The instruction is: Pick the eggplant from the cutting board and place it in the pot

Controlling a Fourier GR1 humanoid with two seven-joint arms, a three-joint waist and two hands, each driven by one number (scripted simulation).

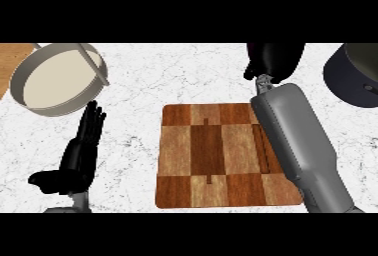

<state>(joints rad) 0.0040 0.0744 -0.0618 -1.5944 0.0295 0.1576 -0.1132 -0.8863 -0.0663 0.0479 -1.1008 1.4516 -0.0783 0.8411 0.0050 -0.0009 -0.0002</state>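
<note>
The work surface is a white, grey-veined counter (170, 85), seen steeply from above. A wooden cutting board (210, 155) of light and dark squares lies just right of centre, and its top is bare. A strip of brown wood (13, 62) shows at the frame's 10 o'clock edge.

Two round containers stand on the counter. A grey vessel (60, 80) with a cream interior and a bar across its rim sits at 10 o'clock from the board. A dark vessel (354, 75), cut off by the frame edge, sits at 2 o'clock. From this view I cannot tell which of them is the pot named in the task.

The right forearm (299, 145) runs from 5 o'clock across the board's right edge towards 1 o'clock. The right hand (267, 70) is past the board's far edge, over the counter, with its fingers curled round a dark, faintly purple body. This appears to be the eggplant (277, 52), though hand and load are nearly one colour and the outline is poor. It is off the board, closer to the dark vessel than to the grey one, and apart from both.

The left hand (83, 145) rests at 8 o'clock, its fingers straight and pointing to 12 (nothing is in it).
</note>
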